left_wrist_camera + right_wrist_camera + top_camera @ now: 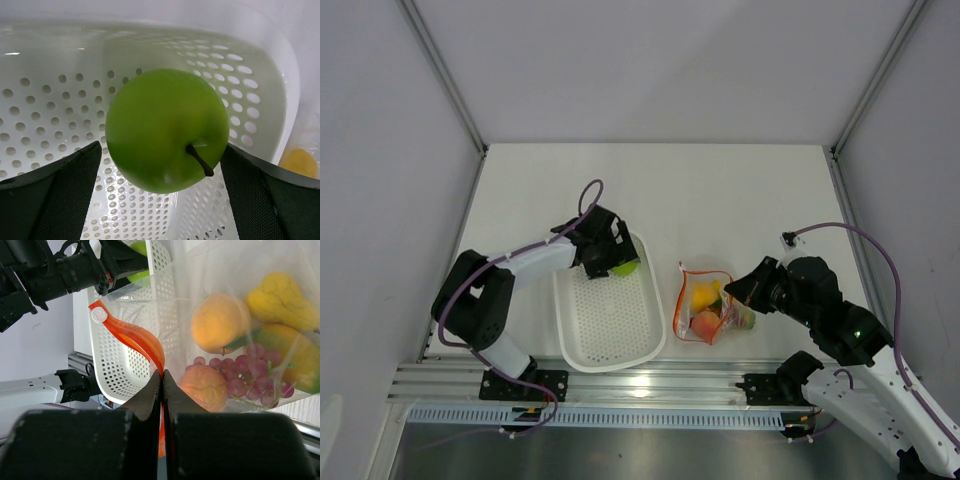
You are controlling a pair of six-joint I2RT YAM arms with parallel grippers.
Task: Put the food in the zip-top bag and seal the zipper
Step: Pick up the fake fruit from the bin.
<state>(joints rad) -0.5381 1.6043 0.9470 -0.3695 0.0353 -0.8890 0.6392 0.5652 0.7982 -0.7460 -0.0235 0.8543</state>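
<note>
Zipper: thin red-orange strip, pinched in the tight-closed right claw.
Bag: clear crinkly film on the table; holds orange, pear, mango, peach, grapes.
Apple: glossy, round, in perforated white basket; left claw spread wide astride it.
Grasp: close across the widest part; the smooth skin may slip.

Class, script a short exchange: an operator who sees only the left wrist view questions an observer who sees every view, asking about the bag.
Operator: I see only a green apple in a white basket. What is in the zip-top bag?
Observer: It holds the orange, pear, mango, peach and grapes.
Operator: Is anything holding that bag?
Observer: Yes, the right gripper is shut on the zipper at the bag's mouth.
</note>
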